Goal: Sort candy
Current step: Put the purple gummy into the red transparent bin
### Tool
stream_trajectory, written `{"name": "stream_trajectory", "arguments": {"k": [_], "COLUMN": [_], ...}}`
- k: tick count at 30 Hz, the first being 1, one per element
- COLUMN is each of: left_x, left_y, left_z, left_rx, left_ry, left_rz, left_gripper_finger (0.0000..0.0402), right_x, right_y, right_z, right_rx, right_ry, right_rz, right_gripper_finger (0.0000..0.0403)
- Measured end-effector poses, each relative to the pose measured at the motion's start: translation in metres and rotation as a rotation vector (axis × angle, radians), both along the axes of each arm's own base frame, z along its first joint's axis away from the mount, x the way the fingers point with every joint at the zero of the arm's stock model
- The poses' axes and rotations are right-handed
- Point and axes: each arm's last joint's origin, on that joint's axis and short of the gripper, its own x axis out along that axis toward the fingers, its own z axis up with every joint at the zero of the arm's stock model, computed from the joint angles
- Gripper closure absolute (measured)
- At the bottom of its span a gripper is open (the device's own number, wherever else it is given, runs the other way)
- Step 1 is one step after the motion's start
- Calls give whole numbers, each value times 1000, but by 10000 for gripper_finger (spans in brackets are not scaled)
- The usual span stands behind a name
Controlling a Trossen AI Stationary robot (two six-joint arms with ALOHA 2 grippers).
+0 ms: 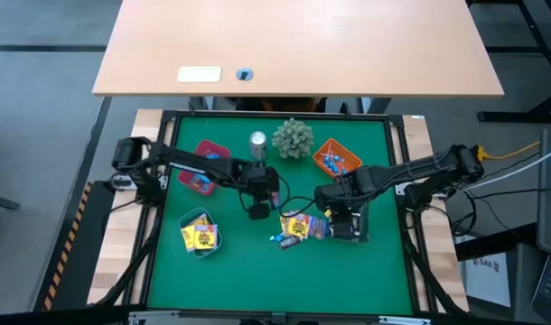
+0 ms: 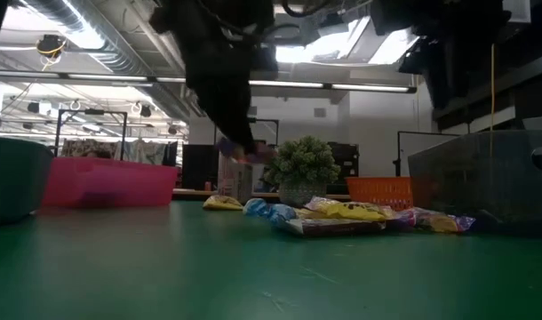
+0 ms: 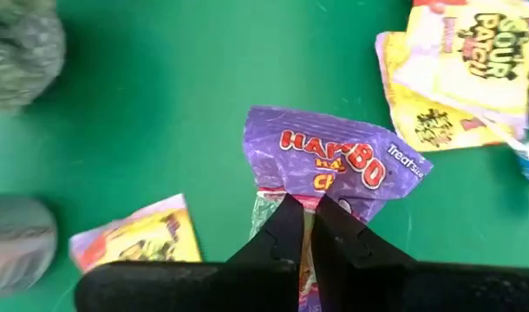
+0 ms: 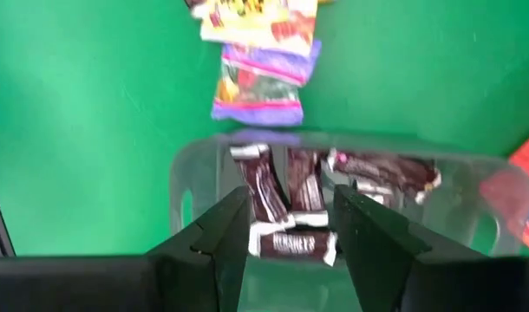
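Two dark arms reach in over the green surface [image 1: 257, 262], the left one from the frame's left and the right one from its right in the high view. We see four trays: a pink tray [image 1: 203, 166] at upper left, an orange tray [image 1: 337, 157] at upper right, a teal tray [image 1: 200, 233] at lower left with yellow packets inside, and a clear tray [image 4: 334, 217] right of centre, under the right arm. A spiky green plant ball [image 1: 294, 137] stands near the top centre with a silver can [image 1: 258, 142] just to its left.

The left pincer [image 3: 308, 221] sits near the middle of the high view, its fingers closed tight on the middle of a purple packet [image 3: 334, 165]. In the low view that packet [image 2: 240, 151] hangs clear above the surface, left of the plant. A yellow packet [image 3: 139, 234] lies at lower left of the left wrist view.

The right pincer [image 4: 290, 230] hovers over the clear tray with its fingers apart and nothing between them; several brown bars [image 4: 286, 204] lie in the tray below.

The loose candy pile [image 1: 301, 227] lies just below centre in the high view, between the two pincers: yellow packets, a second purple packet [image 4: 260, 87] and a few small blue pieces [image 2: 267, 212].
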Motion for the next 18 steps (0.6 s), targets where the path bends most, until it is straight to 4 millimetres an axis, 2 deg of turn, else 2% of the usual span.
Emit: {"name": "stream_trajectory", "arguments": {"k": [7, 10, 18], "left_x": [-33, -50, -99], "left_y": [0, 2, 10], "left_z": [41, 55, 71], "left_rx": [18, 44, 246], "left_ry": [25, 52, 278], "left_rz": [15, 76, 284], "left_gripper_finger": [399, 400, 398], "right_x": [11, 18, 31], "right_y": [2, 4, 7], "right_z": [3, 5, 11], "right_rx": [23, 28, 8], "right_ry": [-120, -197, -373], "right_rz": [15, 57, 179], "right_gripper_finger": [237, 237, 237]}}
